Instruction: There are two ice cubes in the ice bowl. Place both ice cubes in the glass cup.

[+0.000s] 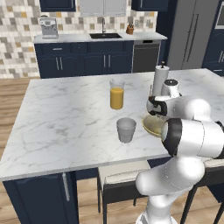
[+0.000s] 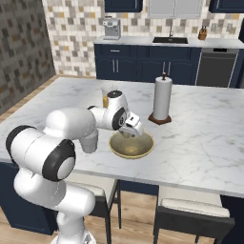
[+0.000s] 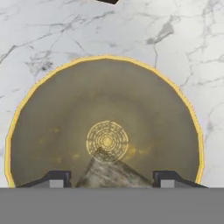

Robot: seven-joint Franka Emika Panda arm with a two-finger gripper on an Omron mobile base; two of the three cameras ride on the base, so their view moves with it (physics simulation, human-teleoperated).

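The white arm is folded forward over the marble island, its wrist bent down so the gripper (image 2: 131, 135) hangs right over the ice bowl (image 2: 146, 148), which sits near the island's front edge, just beside the glass cup (image 1: 126, 130). In the hand view the two finger tips (image 3: 56, 179) stand wide apart at either side of the bowl (image 3: 105, 100), with an ice cube held between them. That view looks straight into the bowl: a yellow rim, a dull olive-tan inside with a ring pattern at its centre, and one pale, mottled, wedge-like shape at the bottom of the view, which is the held ice cube. From the left, the arm hides most of the bowl, while the cup stands clear with the juice glass (image 1: 117, 94) behind it. From the right, the paper towel roll (image 2: 161, 99) stands behind the bowl.
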